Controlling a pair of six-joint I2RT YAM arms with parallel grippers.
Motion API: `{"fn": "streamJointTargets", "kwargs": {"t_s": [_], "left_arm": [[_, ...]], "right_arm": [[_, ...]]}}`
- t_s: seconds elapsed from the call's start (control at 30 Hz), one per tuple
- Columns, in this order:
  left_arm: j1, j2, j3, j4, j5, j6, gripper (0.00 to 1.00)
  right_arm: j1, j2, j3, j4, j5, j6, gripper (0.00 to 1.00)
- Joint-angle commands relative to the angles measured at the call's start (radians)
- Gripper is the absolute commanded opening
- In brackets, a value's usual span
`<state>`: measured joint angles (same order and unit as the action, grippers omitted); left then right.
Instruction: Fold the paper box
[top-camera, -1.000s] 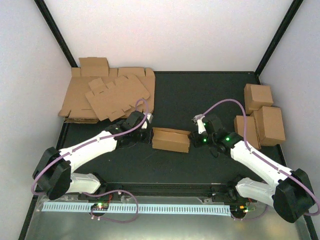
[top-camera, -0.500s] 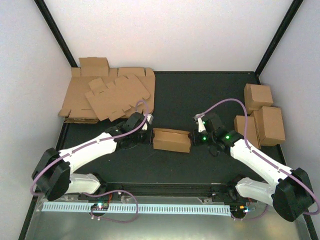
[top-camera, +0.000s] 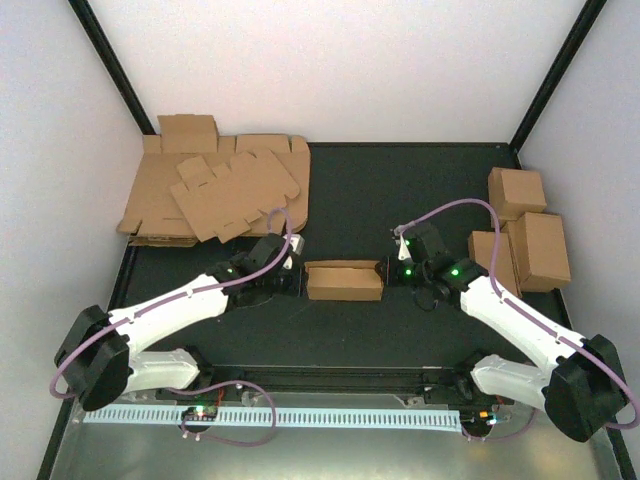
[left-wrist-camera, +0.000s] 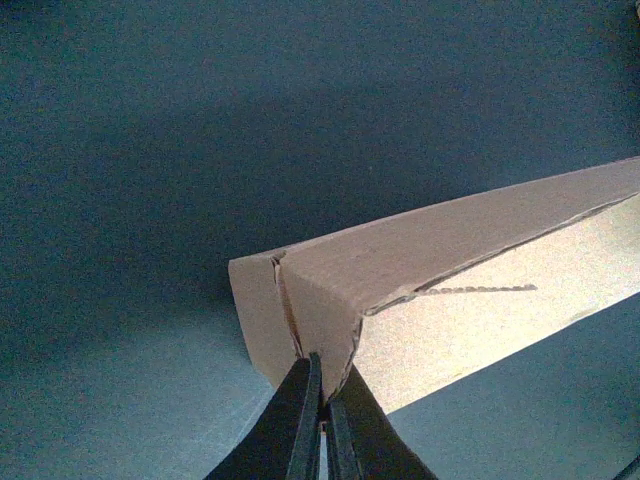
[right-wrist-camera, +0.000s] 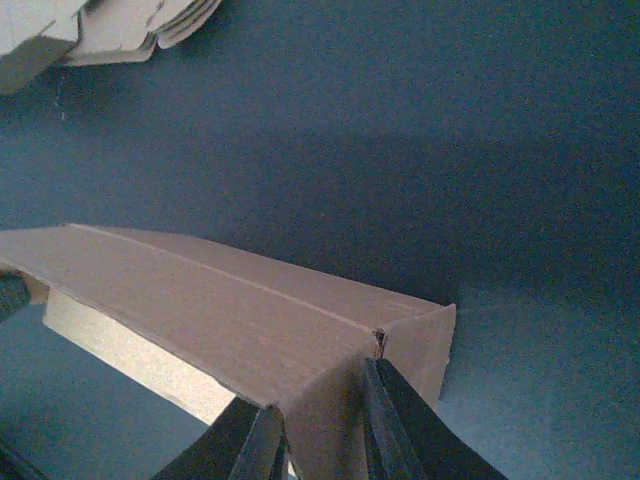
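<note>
The paper box (top-camera: 344, 280) is a brown oblong, partly folded, held above the dark mat between the two arms. My left gripper (top-camera: 297, 278) is at its left end. In the left wrist view the left gripper (left-wrist-camera: 322, 388) is shut on a thin cardboard edge at the corner of the paper box (left-wrist-camera: 450, 290). My right gripper (top-camera: 388, 272) is at the box's right end. In the right wrist view its fingers (right-wrist-camera: 385, 425) are on both sides of the end panel of the paper box (right-wrist-camera: 220, 310), and the right gripper (right-wrist-camera: 322, 425) is closing on it.
A thick heap of flat brown cardboard blanks (top-camera: 215, 190) lies at the back left, and its edge (right-wrist-camera: 100, 30) shows in the right wrist view. Several folded brown boxes (top-camera: 525, 235) stand along the right side. Black frame posts rise at the back corners.
The box has turned from slightly skewed to level between the arms. The right gripper has stayed at the box's right end and is closing on it. The left gripper stayed shut.
</note>
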<state>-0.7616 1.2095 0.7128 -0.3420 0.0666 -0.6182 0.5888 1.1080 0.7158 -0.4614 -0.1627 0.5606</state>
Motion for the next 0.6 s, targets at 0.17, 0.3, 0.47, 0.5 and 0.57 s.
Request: {"fn": "streamJointTargets", "kwargs": {"t_s": [0.17,0.3,0.47,0.5,0.57], "left_arm": [[-0.029,-0.004,-0.004,0.02,-0.029,-0.052,0.04],[-0.034,-0.001,-0.004,0.02,-0.04,-0.058,0.05],[-0.036,-0.003,-0.004,0.017,-0.049,-0.061,0.05],[-0.036,-0.003,-0.005,0.016,-0.051,-0.06,0.05],[-0.036,-0.002,-0.005,0.016,-0.054,-0.058,0.05]], "right_arm": [[0.027,-0.005,-0.009,0.048,0.017,0.148,0.22],[0.058,-0.009,-0.027,0.056,0.077,0.161,0.21],[0.073,-0.011,-0.068,0.078,0.121,0.164,0.19],[0.075,-0.013,-0.077,0.083,0.13,0.159,0.19],[0.075,-0.015,-0.084,0.083,0.154,0.139,0.18]]}}
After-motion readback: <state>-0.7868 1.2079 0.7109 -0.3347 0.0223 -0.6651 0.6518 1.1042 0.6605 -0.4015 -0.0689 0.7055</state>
